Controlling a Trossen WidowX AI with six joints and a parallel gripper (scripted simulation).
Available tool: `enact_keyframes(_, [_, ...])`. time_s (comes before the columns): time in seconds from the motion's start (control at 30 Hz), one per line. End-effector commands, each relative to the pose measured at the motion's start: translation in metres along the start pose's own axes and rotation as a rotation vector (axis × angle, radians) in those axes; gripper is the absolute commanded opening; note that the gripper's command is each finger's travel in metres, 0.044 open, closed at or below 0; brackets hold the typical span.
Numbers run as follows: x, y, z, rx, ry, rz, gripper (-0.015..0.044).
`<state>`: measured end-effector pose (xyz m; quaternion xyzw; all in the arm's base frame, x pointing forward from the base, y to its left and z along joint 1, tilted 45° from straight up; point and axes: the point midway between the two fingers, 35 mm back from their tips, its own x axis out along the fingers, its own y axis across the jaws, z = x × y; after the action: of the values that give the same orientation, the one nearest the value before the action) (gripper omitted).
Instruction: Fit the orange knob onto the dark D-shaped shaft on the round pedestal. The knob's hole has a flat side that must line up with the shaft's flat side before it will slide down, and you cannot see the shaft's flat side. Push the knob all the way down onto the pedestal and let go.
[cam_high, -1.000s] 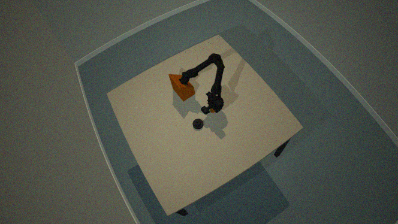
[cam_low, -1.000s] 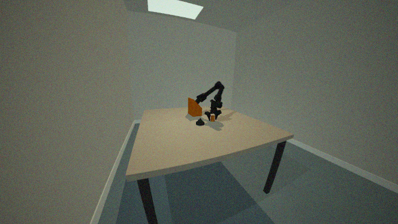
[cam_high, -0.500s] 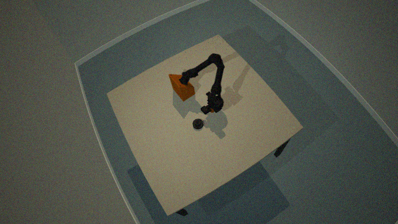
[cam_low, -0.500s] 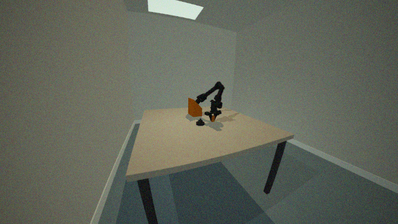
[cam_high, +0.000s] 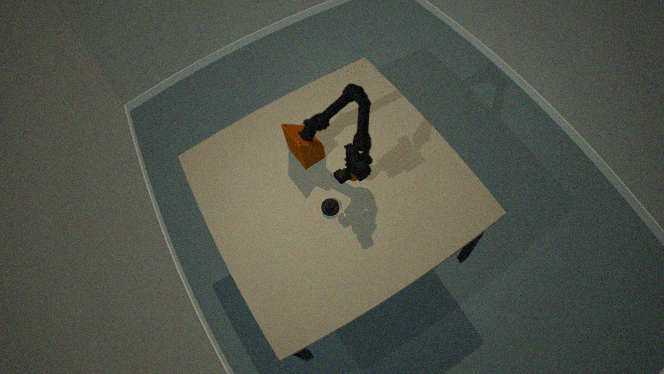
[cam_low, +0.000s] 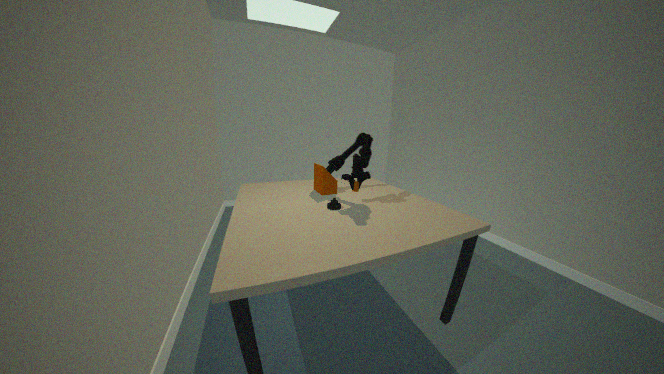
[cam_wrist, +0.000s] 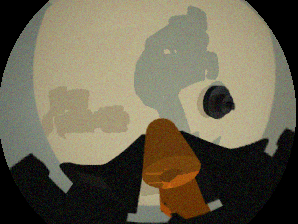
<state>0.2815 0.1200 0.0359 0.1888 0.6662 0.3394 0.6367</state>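
Note:
The orange knob (cam_high: 353, 177) (cam_low: 356, 186) (cam_wrist: 170, 145) is between the fingers of my gripper (cam_high: 353, 176) (cam_low: 356, 184) (cam_wrist: 162, 136), which is shut on it. In the wrist view, the knob's wider end faces the camera and shows a darker patch. Whether it touches the table cannot be told. The dark round pedestal (cam_high: 330, 207) (cam_low: 333, 205) (cam_wrist: 215, 102) stands apart from the gripper, to its lower left in the top and exterior views and to its upper right in the wrist view. Its shaft (cam_low: 334, 200) (cam_wrist: 230, 104) is bare. The shaft's flat side cannot be seen.
A large orange block (cam_high: 306, 150) (cam_low: 325, 181) stands at the arm's base, left of the gripper in the top and exterior views. The pale table (cam_high: 280, 280) (cam_low: 280, 250) carries shadows of the arm beside the pedestal. Another orange part (cam_wrist: 187, 200) shows below the knob in the wrist view.

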Motion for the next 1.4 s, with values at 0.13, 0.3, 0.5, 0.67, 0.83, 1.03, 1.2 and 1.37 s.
enact_keyframes(0.13, [-0.054,0.003,-0.005,-0.007,-0.007,0.007,0.0])
enact_keyframes(0.3, [-0.058,0.004,-0.006,-0.006,-0.007,0.008,0.0])
enact_keyframes(0.5, [-0.055,-0.008,-0.002,0.0,-0.003,-0.001,0.0])
enact_keyframes(0.67, [-0.052,-0.023,0.002,0.004,-0.001,-0.008,0.0])
enact_keyframes(0.83, [-0.05,-0.037,0.006,0.002,-0.004,-0.009,0.0])
enact_keyframes(1.03, [-0.045,-0.054,0.01,0.0,-0.005,-0.008,0.0])
enact_keyframes(1.2, [-0.041,-0.069,0.014,-0.001,-0.006,-0.008,0.0])
enact_keyframes(1.37, [-0.036,-0.084,0.017,-0.003,-0.007,-0.007,0.0])
